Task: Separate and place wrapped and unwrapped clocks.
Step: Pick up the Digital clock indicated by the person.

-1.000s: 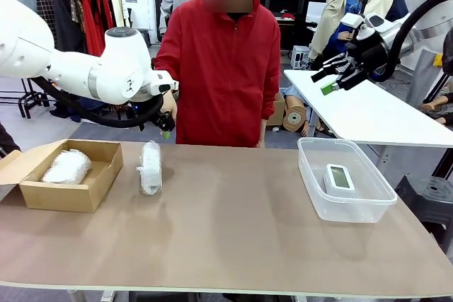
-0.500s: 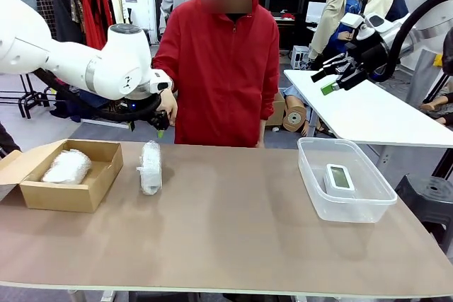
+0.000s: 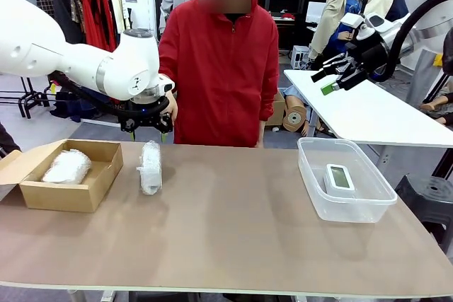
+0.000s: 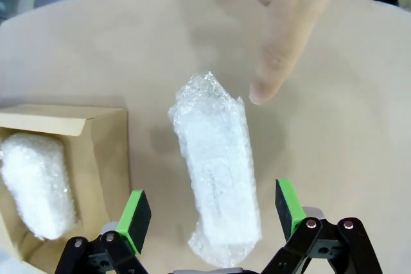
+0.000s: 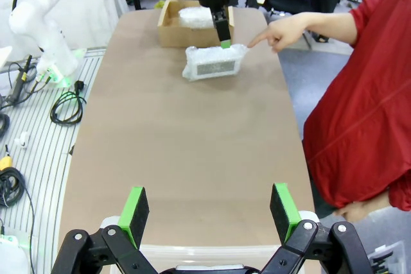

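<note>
One wrapped clock (image 3: 150,167) lies on the table in white bubble wrap, a little right of the cardboard box (image 3: 95,185). My left gripper (image 3: 147,132) hovers open just above its far end. From the left wrist the bundle (image 4: 218,171) runs lengthwise between the green pads (image 4: 135,218), untouched. A second wrapped clock (image 3: 67,166) rests in the box. The bare white clock (image 3: 339,178) lies in the clear tub (image 3: 311,175). My right gripper (image 3: 334,79) is raised high at the right, open and empty. A person's finger (image 4: 279,49) points at the bundle.
The person in red stands at the far edge, one hand (image 5: 282,33) stretched toward the bundle (image 5: 215,62) close to my left gripper. A second white table (image 3: 368,111) stands behind at the right. Bare tabletop (image 3: 233,231) stretches between box and tub.
The left wrist has turned and shifted slightly left, so both fingers now hang over the wrapped bundle's far end. The right arm, bundles and tub are unmoved.
</note>
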`<state>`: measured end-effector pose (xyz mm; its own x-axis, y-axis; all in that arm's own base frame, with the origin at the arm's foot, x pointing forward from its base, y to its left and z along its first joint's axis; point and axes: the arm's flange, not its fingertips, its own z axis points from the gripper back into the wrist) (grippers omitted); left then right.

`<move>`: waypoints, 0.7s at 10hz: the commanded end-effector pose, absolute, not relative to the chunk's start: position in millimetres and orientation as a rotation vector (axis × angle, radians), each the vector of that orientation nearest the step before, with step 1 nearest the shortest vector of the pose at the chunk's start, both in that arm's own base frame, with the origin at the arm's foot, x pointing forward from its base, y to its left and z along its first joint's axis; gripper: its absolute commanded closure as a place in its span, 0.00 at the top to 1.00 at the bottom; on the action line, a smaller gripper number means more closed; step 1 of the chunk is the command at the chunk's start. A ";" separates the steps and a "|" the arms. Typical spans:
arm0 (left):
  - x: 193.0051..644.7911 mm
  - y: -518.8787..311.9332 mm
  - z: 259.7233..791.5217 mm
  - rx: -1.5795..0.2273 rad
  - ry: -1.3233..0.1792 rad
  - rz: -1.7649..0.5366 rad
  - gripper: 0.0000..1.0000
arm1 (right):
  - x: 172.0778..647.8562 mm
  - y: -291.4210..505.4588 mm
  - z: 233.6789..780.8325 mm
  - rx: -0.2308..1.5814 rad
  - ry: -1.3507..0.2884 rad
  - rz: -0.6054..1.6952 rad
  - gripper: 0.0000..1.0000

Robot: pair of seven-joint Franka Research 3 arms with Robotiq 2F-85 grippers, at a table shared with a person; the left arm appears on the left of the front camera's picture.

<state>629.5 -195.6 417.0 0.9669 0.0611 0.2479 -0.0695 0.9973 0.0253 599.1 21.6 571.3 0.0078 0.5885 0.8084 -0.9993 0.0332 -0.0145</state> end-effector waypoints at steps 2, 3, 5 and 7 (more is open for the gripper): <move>631.2 -182.6 397.3 -0.049 -0.240 0.066 1.00 | 598.7 22.4 572.0 0.712 -0.755 1.421 1.00; 631.1 -178.9 385.9 -0.081 -0.217 0.043 1.00 | 598.7 22.4 572.0 0.712 -0.755 1.421 1.00; 631.9 -179.0 369.4 -0.094 -0.200 0.045 1.00 | 598.7 22.4 572.0 0.712 -0.755 1.421 1.00; 632.5 -177.1 360.0 -0.097 -0.168 0.037 1.00 | 598.7 22.4 572.0 0.712 -0.755 1.421 1.00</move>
<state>633.7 -182.2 360.0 0.9829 0.0541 0.1760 -0.0405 0.9960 -0.0797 599.1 21.6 571.2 0.0079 0.5885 0.8085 -0.9993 0.0331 -0.0144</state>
